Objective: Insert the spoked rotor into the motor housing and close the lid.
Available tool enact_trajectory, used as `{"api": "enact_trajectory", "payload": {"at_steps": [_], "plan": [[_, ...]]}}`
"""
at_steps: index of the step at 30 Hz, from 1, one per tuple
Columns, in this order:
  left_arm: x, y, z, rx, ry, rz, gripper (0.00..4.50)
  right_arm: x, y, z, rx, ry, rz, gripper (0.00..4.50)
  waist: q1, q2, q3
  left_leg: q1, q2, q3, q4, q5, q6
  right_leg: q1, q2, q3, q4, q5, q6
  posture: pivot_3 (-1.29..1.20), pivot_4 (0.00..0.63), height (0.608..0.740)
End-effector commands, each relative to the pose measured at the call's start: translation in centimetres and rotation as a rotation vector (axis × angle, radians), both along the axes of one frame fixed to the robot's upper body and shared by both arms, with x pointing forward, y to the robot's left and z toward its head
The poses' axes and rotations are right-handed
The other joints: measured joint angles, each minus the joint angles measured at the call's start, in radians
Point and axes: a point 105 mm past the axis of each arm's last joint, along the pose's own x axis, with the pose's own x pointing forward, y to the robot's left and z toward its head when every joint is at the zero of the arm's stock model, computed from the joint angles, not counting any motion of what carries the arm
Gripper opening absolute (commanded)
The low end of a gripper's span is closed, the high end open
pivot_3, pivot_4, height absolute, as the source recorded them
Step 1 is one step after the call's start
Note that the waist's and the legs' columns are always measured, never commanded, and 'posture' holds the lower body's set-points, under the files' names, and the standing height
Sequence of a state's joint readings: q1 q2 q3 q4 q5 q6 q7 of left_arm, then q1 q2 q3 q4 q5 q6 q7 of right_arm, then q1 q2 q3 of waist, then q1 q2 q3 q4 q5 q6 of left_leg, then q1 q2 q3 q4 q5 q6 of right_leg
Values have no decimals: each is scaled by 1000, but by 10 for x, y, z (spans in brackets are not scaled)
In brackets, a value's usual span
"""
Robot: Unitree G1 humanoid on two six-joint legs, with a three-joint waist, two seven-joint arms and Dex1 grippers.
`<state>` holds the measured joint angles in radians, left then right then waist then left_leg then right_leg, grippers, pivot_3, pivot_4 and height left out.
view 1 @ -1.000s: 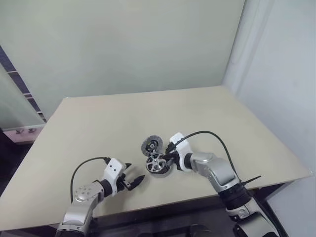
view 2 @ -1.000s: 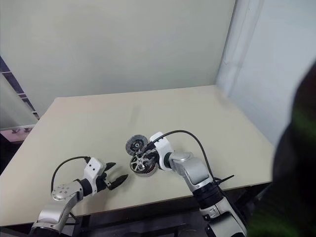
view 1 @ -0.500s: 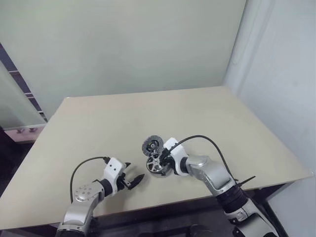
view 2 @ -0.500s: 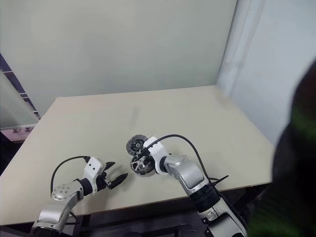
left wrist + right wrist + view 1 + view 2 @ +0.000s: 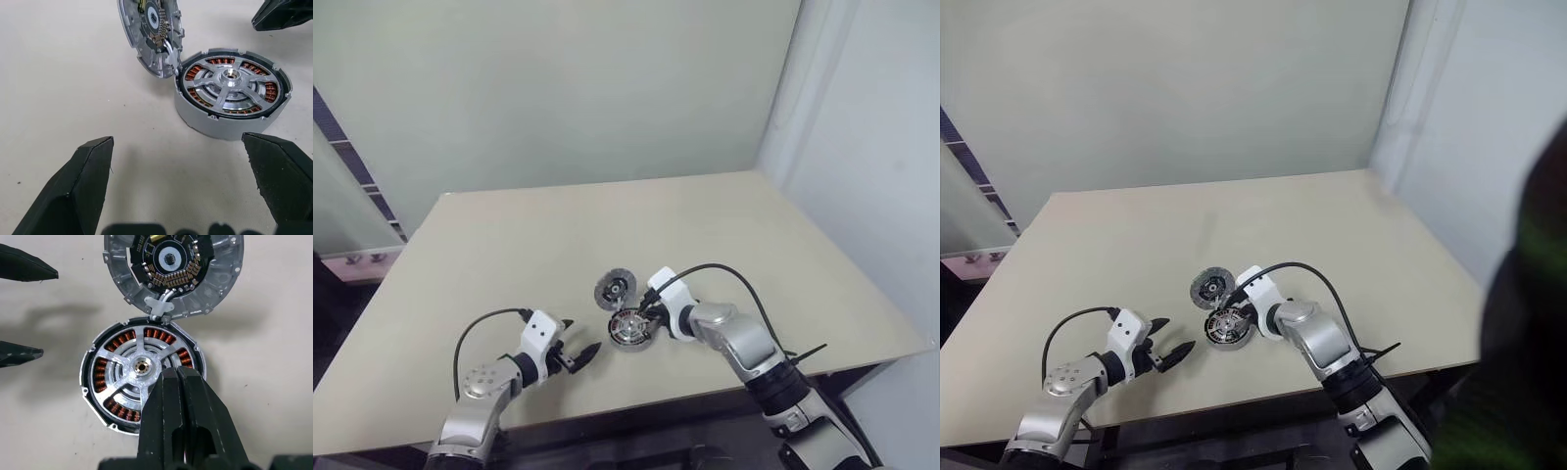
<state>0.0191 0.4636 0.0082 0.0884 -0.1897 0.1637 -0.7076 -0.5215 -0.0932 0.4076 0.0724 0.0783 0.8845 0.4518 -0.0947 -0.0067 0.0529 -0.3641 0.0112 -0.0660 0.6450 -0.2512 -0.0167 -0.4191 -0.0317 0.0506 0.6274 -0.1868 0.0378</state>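
Note:
The motor housing (image 5: pixel 100 404), a round grey body with copper windings, sits on the table. The silvery spoked rotor (image 5: pixel 139 366) lies flat inside it. The lid (image 5: pixel 222 269), a grey ribbed disc with a dark inner face, stands open at the housing's far edge, joined by a small tab. My right gripper (image 5: pixel 177 371) is shut with nothing in it, its tips over the rotor's near side. My left gripper (image 5: pixel 177 139) is open and empty, a short way to the left of the housing (image 5: pixel 629 330).
The beige table (image 5: pixel 509 255) stretches wide around the parts. Its front edge runs just below my arms. A pale wall stands behind, and a white panel rises on the right.
The rotor, tilted on the housing a second ago, now lies flat in it. My right gripper leaned in over it and eased back slightly. The left gripper has not moved.

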Motion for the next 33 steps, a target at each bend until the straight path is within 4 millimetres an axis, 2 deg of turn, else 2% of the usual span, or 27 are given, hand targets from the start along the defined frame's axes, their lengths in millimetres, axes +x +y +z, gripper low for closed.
{"api": "enact_trajectory", "payload": {"at_steps": [1, 7, 13, 17, 21, 28, 30, 33], "plan": [[6, -5, 16, 3, -62, -23, 4500, 7, 6, 26, 76, -62, 8, 26, 0, 0, 0, 0, 0, 0, 0, 0, 0, 0, 0, 0, 0, 0, 0, 0, 0, 740], [5, -5, 15, 3, -58, -22, 4500, 6, 10, 41, 156, -78, 26, 26, 0, 0, 0, 0, 0, 0, 0, 0, 0, 0, 0, 0, 0, 0, 0, 0, 0, 740], [6, -6, 16, -9, -61, -22, 4500, 13, 10, 39, 187, -160, -8, 26, 0, 0, 0, 0, 0, 0, 0, 0, 0, 0, 0, 0, 0, 0, 0, 0, 0, 740], [6, -7, 18, -15, -62, -25, 4500, 12, 21, 25, 221, -158, -10, 26, 0, 0, 0, 0, 0, 0, 0, 0, 0, 0, 0, 0, 0, 0, 0, 0, 0, 740], [3, -5, 21, -13, -65, -29, 4500, 11, 30, 0, 211, -121, -16, 26, -1, 0, 0, 0, 0, 0, 0, 0, 0, 0, 0, 0, 0, 0, 0, 0, 0, 740], [-3, 0, 28, -7, -66, -21, 4500, 0, 25, -52, 97, -30, -3, 26, -1, 0, 0, 1, 0, 0, 0, 0, 0, 1, 0, 1, 0, 0, 0, 0, 0, 740], [-4, 1, 28, -8, -65, -18, 4500, 0, 23, -55, 91, -31, 0, 26, -2, 0, 0, 4, 0, 0, 0, 0, 0, 4, 0, 0, 0, 0, 0, 0, 0, 740], [-6, 1, 26, -9, -55, -17, 4500, 5, 23, -41, 146, -52, -13, 26, -1, 0, 0, 6, 0, -1, 0, 0, 0, 7, 0, 0, -1, 0, 0, 0, 0, 740]]}}
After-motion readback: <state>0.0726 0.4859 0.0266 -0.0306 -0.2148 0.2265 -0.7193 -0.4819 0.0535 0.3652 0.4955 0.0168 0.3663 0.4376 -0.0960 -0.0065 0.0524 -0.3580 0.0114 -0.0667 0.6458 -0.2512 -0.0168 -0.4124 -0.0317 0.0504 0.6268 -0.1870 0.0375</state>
